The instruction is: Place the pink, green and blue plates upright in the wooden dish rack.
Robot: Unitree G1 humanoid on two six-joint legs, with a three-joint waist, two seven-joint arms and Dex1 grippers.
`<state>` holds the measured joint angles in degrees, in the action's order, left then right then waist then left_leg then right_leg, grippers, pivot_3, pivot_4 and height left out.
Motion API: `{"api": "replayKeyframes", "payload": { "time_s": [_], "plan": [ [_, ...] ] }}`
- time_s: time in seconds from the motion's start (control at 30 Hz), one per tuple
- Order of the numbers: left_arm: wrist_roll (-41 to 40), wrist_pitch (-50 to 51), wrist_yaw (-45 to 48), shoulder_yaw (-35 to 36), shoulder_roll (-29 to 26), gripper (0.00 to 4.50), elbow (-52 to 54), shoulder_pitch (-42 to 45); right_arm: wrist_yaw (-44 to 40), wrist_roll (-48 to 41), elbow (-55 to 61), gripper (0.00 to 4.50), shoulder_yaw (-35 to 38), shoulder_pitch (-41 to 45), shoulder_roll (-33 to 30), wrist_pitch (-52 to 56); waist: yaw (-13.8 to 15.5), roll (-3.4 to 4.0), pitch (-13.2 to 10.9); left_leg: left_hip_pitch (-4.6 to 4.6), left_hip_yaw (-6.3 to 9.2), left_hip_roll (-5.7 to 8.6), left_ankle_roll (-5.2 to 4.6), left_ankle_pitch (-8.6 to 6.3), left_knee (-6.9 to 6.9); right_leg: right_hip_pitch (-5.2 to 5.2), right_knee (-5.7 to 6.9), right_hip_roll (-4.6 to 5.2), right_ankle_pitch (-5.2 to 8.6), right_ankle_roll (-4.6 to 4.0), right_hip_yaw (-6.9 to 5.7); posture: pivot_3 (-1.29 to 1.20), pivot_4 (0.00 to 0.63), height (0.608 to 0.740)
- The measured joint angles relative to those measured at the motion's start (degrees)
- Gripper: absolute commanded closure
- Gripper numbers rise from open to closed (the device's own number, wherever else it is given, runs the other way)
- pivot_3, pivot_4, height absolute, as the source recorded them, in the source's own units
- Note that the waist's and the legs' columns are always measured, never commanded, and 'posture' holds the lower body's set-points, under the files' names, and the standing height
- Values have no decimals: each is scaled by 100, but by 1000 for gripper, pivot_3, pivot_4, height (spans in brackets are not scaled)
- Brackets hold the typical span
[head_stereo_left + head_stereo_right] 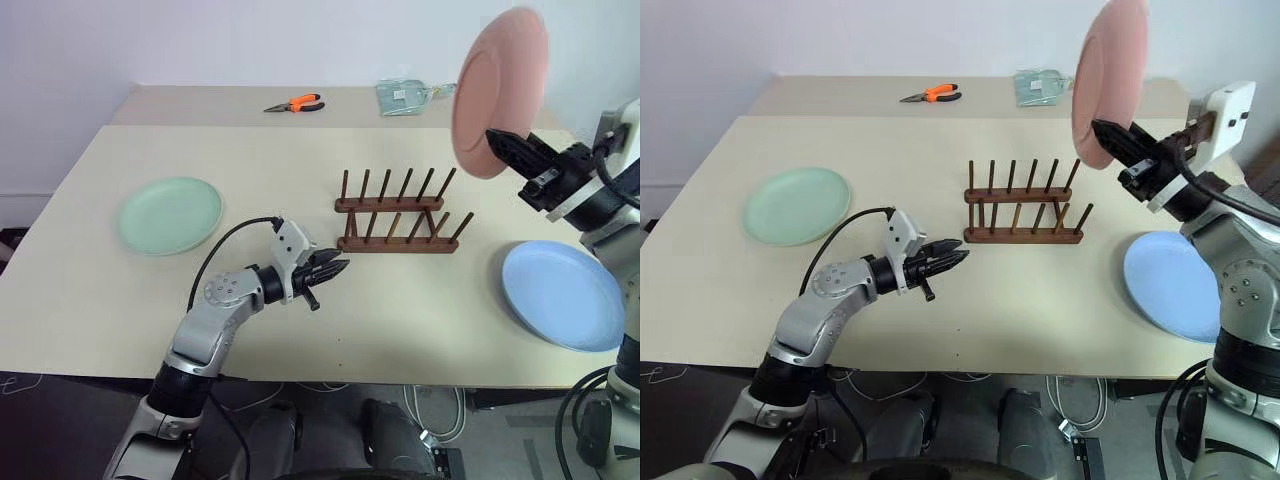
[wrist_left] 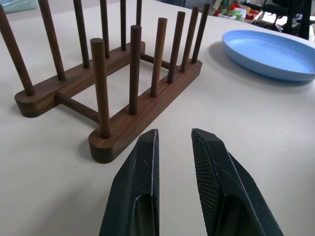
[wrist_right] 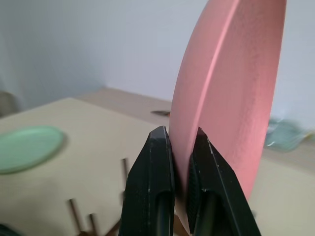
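Pink plate [image 1: 497, 90] is what I have in hand: it stands on edge in the air, above and to the right of the rack [image 1: 398, 214], with my right gripper [image 3: 181, 142] clenched on its lower rim. From the wrist view the two fingers pinch the thin edge from both faces. I judge it light and stiff, with a matte surface that should not slip much, though a rim pinch leaves it free to swing, so I want slow wrist moves. It may chip if it knocks a peg.

The rack is empty, two rows of upright pegs, and looks shorter than a plate is wide, so it could tip or slide under a sideways push. My left gripper [image 1: 330, 271] hovers just beside its near left end, jaws a little apart and holding nothing; it could steady the base.

Green plate [image 1: 170, 214] lies flat well to the left. Blue plate [image 1: 562, 294] lies flat to the right, close to the table [image 1: 400, 330] front edge, below my right arm. The path from above down to the pegs looks free. Pliers [image 1: 295, 103] lie far back, out of the way.
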<state>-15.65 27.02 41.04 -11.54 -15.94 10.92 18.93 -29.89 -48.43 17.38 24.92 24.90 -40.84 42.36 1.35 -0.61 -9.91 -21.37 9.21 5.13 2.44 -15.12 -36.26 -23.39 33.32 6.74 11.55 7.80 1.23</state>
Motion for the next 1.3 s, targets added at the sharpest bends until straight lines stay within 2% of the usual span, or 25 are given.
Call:
{"api": "replayKeyframes", "payload": {
  "time_s": [0.37, 0.5, 0.63, 0.67, 0.7, 0.87, 1.03, 1.17, 1.3],
  "plan": [
    [-14, 10, -60, 3, -71, 3481, 123, -95, -67, -27, -175, 4480, -119, -263, 39, 244, -76, 1, 3, 8, -12, -5, 0, 0, 1, 0, 6, -2, 0, 5, 1, 0, 150, 740],
    [-45, 35, -102, 14, -93, 3481, 123, -112, 57, 6, -451, 2958, -164, -222, 116, 286, -69, 1, 2, 7, -12, -5, 0, 0, 1, -1, 6, -2, -2, 3, 1, 0, 150, 740],
    [-90, 93, -139, 19, -91, 3481, 122, -112, 55, 28, -475, 958, -226, -216, 159, 273, -66, 2, 2, 3, -11, -4, 0, 0, 3, -5, 5, -2, -3, 4, 2, 0, 150, 740],
    [-99, 95, -147, 19, -91, 3481, 122, -112, 55, 53, -472, 321, -231, -216, 159, 263, -65, 2, 2, 3, -11, -4, 0, 0, 3, -5, 5, -2, -3, 5, 1, 0, 150, 740],
    [-109, 97, -149, 19, -91, 3481, 122, -112, 55, 76, -470, 28, -238, -216, 158, 252, -65, 2, 2, 3, -11, -4, 0, 0, 3, -5, 5, -1, -3, 5, 1, 0, 150, 740],
    [-127, 117, -154, 19, -93, 3481, 122, -112, -86, 339, -393, 28, -366, -316, 70, 65, -66, 2, 2, 3, -11, -4, 0, 0, 2, -4, 5, -2, -2, 5, 1, 0, 150, 740],
    [-134, 124, -153, 19, -101, 3481, 122, -112, -311, 900, -567, 28, -428, -453, -322, -282, -62, 2, 2, 2, -12, -2, 0, 0, 1, -4, 4, -1, -2, 5, 2, 0, 150, 740],
    [-139, 129, -151, 20, -106, 3481, 122, -113, -551, 2122, -1205, 28, -891, -662, -1020, -1160, -66, 0, 2, 4, -14, -2, 0, 0, 2, -3, 4, -1, 6, 17, 0, 0, 150, 740],
    [-140, 131, -134, 9, -101, 3481, 118, -114, -657, 3457, -2433, 28, -1730, -616, -1241, -2415, -104, 1, 2, 8, -21, -3, 1, 0, 3, -4, 5, -1, 7, 19, 3, 0, 150, 740]
  ]
}}
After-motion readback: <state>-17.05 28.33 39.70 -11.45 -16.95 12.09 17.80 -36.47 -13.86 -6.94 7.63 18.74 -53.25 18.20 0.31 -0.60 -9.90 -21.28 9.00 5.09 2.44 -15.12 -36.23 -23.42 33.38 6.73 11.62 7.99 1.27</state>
